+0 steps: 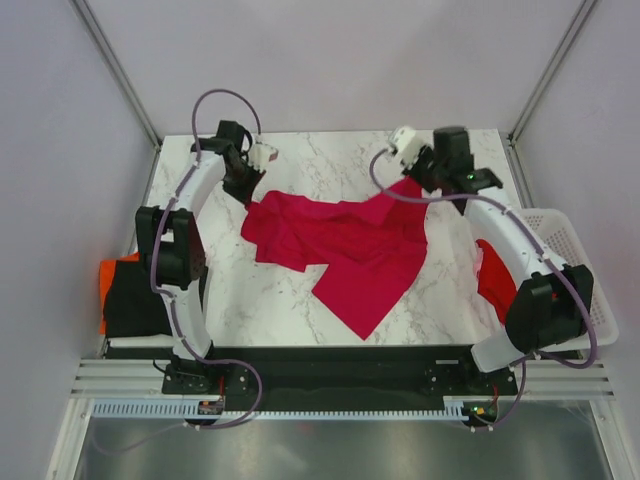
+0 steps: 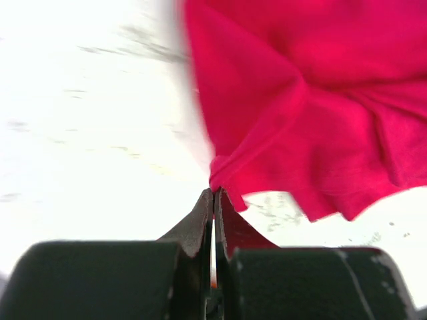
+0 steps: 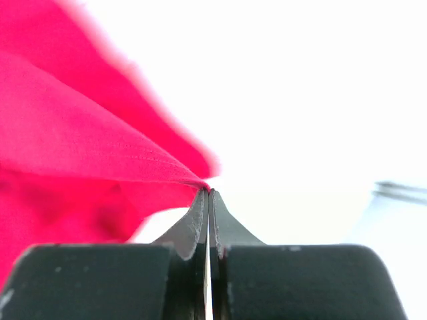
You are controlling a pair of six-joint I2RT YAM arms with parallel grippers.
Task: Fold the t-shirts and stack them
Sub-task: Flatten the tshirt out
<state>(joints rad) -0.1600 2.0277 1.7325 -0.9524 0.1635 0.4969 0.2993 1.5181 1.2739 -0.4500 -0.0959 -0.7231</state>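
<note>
You have four t-shirts in view: one crimson-pink shirt (image 1: 350,250), one red shirt (image 1: 492,285), one black shirt (image 1: 135,300) and one orange shirt (image 1: 107,272). You also have one white basket (image 1: 575,240), one marble table (image 1: 330,160) and two grippers: the left gripper (image 2: 213,193) and the right gripper (image 3: 208,192).

White marble-look surface (image 1: 330,165) w/ grey veins, rectangular, fills mid frame. Plain pale lilac-grey panels on 3 sides: back wall (image 1: 330,60), left wall (image 1: 50,200), right wall (image 1: 612,130). Slim alu struts rise from the far corners: left strut (image 1: 115,70), right strut (image 1: 550,70). Near edge: black strip (image 1: 330,360), then silver alu rail (image 1: 130,378) across the width, dull grey metal sheet (image 1: 330,450) below. White lattice basket (image 1: 558,232) at surface's right edge. Light bright, even, soft shadows; wrist views blow the marble out to near-white.
</note>
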